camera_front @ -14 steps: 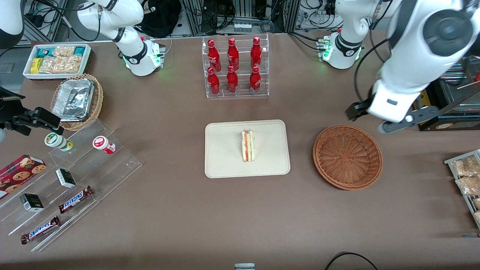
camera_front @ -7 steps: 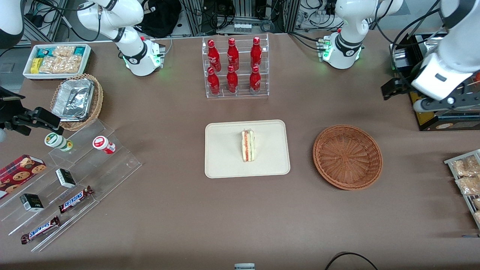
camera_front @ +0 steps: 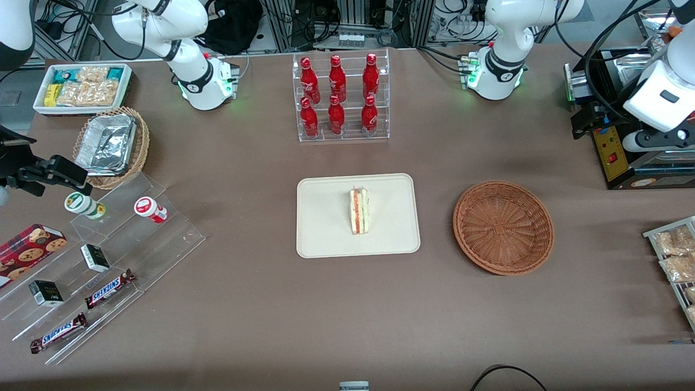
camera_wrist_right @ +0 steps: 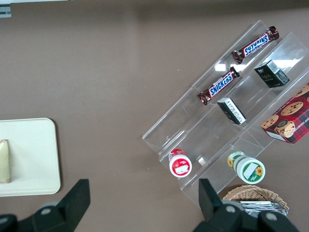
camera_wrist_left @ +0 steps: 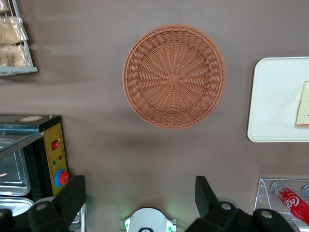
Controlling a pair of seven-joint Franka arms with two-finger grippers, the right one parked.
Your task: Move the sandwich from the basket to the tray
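Observation:
The sandwich, a pale wedge with red and green filling at its edge, stands on the cream tray in the middle of the table. It also shows on the tray in the left wrist view, as the sandwich cut by the frame edge. The round reddish-brown basket sits beside the tray toward the working arm's end, with nothing in it. My left gripper hangs high near that end of the table, farther from the front camera than the basket. The gripper is open and holds nothing.
A clear rack of red bottles stands farther back than the tray. A black appliance and a rack of snack packets sit at the working arm's end. Stepped acrylic shelves, a foil-filled basket and a white bin lie toward the parked arm's end.
My left gripper has drawn away from above the basket's rim toward the working arm's end of the table. Sandwich, tray and basket have not moved.

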